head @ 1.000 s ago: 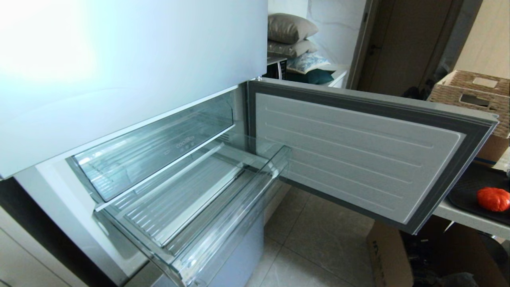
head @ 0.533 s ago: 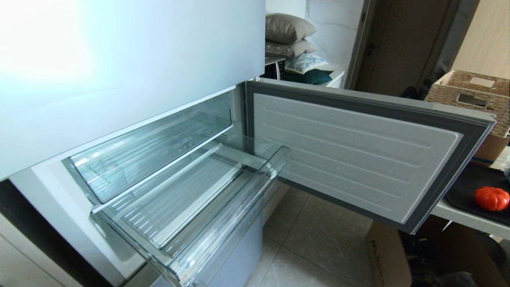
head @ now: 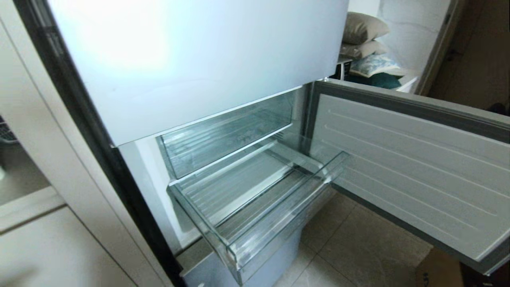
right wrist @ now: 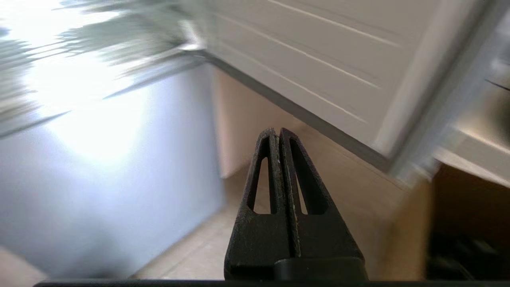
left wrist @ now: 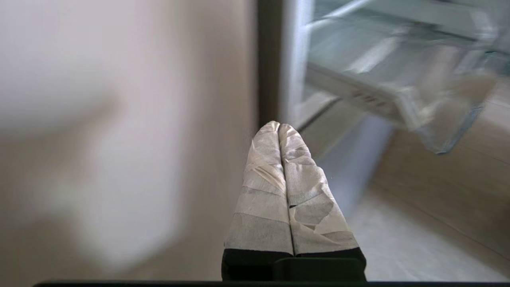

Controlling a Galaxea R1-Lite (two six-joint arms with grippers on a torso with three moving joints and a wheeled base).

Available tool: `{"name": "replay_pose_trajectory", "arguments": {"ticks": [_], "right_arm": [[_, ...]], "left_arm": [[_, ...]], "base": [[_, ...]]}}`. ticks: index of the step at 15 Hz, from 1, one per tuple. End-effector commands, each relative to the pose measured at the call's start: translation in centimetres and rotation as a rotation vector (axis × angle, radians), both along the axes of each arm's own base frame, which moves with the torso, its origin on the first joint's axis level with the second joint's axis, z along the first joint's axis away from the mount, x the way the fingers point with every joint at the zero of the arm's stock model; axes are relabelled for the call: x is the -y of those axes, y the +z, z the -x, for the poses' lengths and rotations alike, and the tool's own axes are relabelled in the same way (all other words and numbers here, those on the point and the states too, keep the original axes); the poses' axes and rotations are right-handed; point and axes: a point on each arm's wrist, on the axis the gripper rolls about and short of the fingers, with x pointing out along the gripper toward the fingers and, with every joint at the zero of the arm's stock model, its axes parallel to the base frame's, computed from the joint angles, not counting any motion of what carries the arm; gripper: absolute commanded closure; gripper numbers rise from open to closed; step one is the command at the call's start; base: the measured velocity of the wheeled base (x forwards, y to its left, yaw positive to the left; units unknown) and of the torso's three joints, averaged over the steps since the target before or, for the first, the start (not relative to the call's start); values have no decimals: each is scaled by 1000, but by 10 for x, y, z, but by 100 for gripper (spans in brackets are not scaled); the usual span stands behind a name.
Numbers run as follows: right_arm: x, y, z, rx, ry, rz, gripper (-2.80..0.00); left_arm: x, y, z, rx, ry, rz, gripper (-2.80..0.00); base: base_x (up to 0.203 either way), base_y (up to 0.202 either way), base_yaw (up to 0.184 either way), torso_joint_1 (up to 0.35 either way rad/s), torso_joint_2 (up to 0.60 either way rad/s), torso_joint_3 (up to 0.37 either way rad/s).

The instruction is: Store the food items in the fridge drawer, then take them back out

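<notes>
Food items are seen in no view, the fridge drawer (head: 255,207) is pulled out empty beside the open door (head: 406,159), and both grippers (left wrist: 279,127) (right wrist: 277,131), pressed closed and empty, could be driven into its lip.

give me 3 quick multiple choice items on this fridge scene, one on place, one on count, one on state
1. Where does the grey-rimmed white fridge door stand from the clear plastic fridge drawer?
A. on its right
B. on its left
C. below it

2. How many food items lie in the drawer?
A. two
B. one
C. none

3. How do the jaws of the tape-wrapped left gripper stand?
A. wide open
B. pressed shut, empty
C. shut on a tomato

Answers:
1 A, the open door fills the head view's right side.
2 C, only bare ribbed plastic shows.
3 B, the two fingers meet with nothing between.
</notes>
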Motion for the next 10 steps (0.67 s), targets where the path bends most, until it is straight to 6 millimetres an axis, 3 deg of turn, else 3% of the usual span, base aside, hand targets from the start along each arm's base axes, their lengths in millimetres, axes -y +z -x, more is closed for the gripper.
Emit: {"name": "replay_pose_trajectory", "arguments": {"ticks": [1,5,7,10], "right_arm": [[0,0,0,0,0,0,0],[0,0,0,-1,0,2,0],[0,1,-3,-35,0,28,0],[0,13,-22,-250,11,30,0]], "left_arm": [[0,0,0,-2,1,0,0],[0,0,0,-2,1,0,0],[0,0,0,-2,1,0,0],[0,0,0,-2,1,0,0]], "base": [[1,-11,177,6,7,-1],[2,-8,152,-1,0,2],[1,-2,31,1,3,-1],[0,0,0,0,0,0]]}}
